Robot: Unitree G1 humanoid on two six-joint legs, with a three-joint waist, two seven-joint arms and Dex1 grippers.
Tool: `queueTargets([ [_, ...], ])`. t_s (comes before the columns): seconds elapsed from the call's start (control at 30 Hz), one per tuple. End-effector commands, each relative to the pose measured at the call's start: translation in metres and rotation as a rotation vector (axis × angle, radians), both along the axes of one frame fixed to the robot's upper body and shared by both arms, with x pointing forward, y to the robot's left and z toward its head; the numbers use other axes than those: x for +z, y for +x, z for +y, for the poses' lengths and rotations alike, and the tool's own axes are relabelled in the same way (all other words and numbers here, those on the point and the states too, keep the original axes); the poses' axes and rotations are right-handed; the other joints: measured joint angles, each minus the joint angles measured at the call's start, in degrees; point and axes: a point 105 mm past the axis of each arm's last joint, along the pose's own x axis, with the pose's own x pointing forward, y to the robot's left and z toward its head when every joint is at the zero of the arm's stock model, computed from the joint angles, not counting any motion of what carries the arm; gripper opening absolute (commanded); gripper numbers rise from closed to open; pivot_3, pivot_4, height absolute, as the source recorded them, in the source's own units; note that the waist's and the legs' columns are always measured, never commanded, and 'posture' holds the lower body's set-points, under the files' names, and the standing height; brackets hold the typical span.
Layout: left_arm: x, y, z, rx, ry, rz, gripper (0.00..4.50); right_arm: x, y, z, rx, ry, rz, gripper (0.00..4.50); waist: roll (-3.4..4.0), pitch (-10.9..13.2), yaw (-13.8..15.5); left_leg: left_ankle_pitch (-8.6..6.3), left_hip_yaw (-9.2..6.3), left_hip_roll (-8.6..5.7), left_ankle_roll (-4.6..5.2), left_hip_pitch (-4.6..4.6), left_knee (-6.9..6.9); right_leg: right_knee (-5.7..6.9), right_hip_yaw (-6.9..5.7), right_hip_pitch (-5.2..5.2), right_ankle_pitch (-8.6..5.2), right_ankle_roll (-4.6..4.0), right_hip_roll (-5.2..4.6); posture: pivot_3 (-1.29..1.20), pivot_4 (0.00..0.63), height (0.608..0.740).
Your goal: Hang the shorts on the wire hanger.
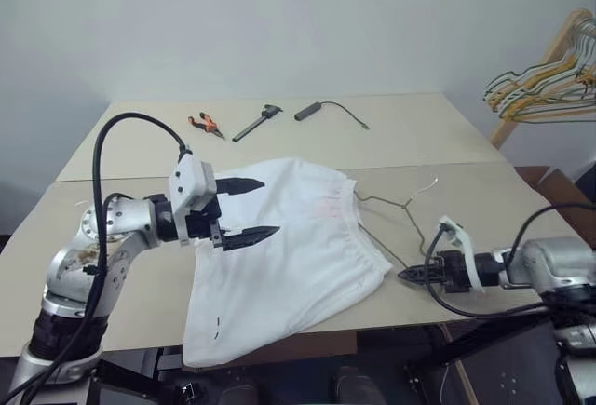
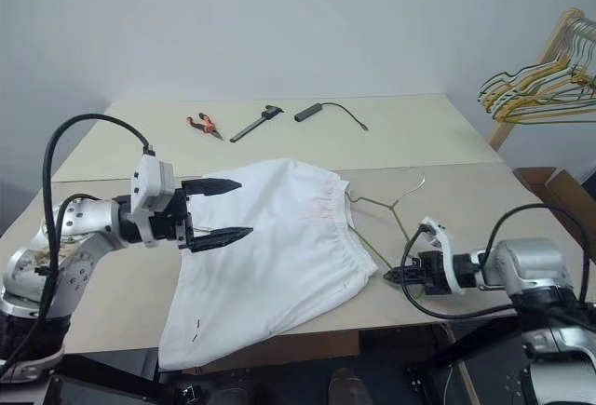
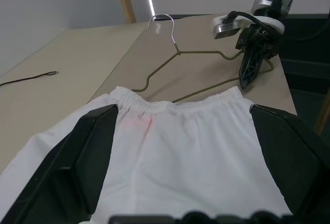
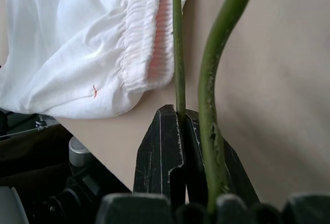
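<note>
Right hand pinches the hanger's lower wire beside the waistband; left hand waits spread over the shorts.

The wire hanger lies on the table right of centre, its long axis slanting from the hook at upper right down toward the right hand, which is pressed together on 1 wire. The shorts lie centre-left, waistband touching the hanger. The left hand, fingers wide, hovers over them. How far the wire runs under the cloth is hidden.
</note>
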Motion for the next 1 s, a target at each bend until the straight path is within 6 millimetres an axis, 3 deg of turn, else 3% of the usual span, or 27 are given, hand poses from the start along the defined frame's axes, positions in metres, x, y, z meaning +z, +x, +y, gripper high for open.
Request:
queueTargets([
  [0.03, 0.010, -0.005, 0.000, -0.001, 0.000, -0.047, 4.44, 0.009, 0.022, 0.001, -0.021, 0.004, -0.040, 0.00, 0.00, 0.0, 0.0, 0.00, 0.00, 0.00, 0.00, -0.01, 0.00, 0.01, 0.00, -0.02, 0.00, 0.00, 0.00, 0.03, 0.000, 0.740],
  [0.3, 0.008, -0.009, 0.001, 0.006, 0.004, -0.045, 4.44, 0.010, 0.044, 0.002, -0.065, 0.015, -0.054, 0.00, 0.01, 0.0, 1.2, -0.01, -0.01, 0.00, 0.01, -0.04, -0.05, -0.04, -0.02, -0.04, 0.00, -0.01, 0.01, 0.04, 0.000, 0.740],
  [0.43, 0.008, -0.010, 0.001, 0.013, 0.002, -0.046, 4.44, 0.012, 0.046, 0.016, -0.014, 0.052, -0.056, 0.00, 0.01, 0.0, 1.5, -0.01, -0.01, 0.00, 0.01, -0.10, -0.05, -0.04, -0.03, -0.09, 0.01, -0.01, 0.01, 0.05, 0.000, 0.740],
  [0.67, 0.009, -0.010, 0.003, 0.021, 0.009, -0.058, 4.44, 0.023, 0.026, 0.013, 0.128, 0.065, -0.016, 0.00, 0.04, 0.0, 2.0, -0.01, -0.01, 0.00, 0.00, -0.13, -0.05, -0.05, -0.04, -0.11, 0.00, 0.00, 0.01, 0.07, 0.000, 0.740],
  [0.87, 0.006, -0.014, 0.004, 0.025, 0.005, -0.052, 4.44, 0.031, -0.015, 0.019, 0.258, 0.079, 0.048, 0.00, 0.04, 0.0, 3.2, -0.08, -0.02, 0.06, 0.03, -0.15, -0.06, -0.05, -0.11, -0.16, -0.05, -0.04, 0.01, 0.06, 0.000, 0.740],
  [0.93, 0.005, -0.014, 0.003, 0.025, 0.002, -0.048, 4.44, 0.027, -0.014, 0.017, 0.230, 0.051, 0.047, 0.00, 0.04, 0.0, 3.2, -0.08, -0.02, 0.06, 0.03, -0.14, -0.06, -0.04, -0.13, -0.15, -0.07, -0.05, 0.01, 0.05, 0.000, 0.740],
  [1.0, 0.005, -0.013, 0.001, 0.020, 0.000, -0.048, 4.44, 0.019, 0.002, 0.007, 0.135, 0.009, 0.034, 0.00, 0.03, 0.0, 3.1, -0.08, 0.02, 0.05, 0.02, -0.10, -0.03, -0.04, -0.11, -0.11, -0.05, -0.07, 0.01, 0.05, 0.000, 0.740],
])
